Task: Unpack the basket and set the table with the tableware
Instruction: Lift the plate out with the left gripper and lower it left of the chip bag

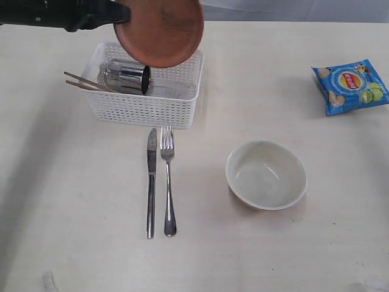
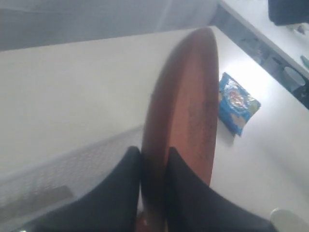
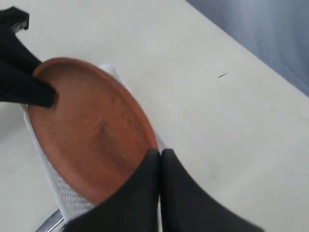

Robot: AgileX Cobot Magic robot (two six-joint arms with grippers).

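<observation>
The left gripper [image 2: 154, 162] pinches the rim of the reddish-brown plate [image 2: 193, 96] and holds it steeply tilted above the white basket [image 1: 146, 103], where the ribbed steel cup [image 1: 124, 76] and chopsticks [image 1: 82, 82] lie. The right gripper [image 3: 159, 157] is pressed together, apparently empty. Knife [image 1: 151, 182], fork [image 1: 168, 182] and bowl [image 1: 266, 175] sit on the table [image 1: 61, 182]. With so narrow an edge grip, the plate could swivel or slip and drop onto the cup, or clip the cutlery when set down.

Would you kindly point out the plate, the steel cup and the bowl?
plate [image 1: 161, 30], exterior view, middle of its visible face.
steel cup [image 1: 126, 76], exterior view, its ribbed side.
bowl [image 1: 264, 179], exterior view, its bare inner floor.
</observation>
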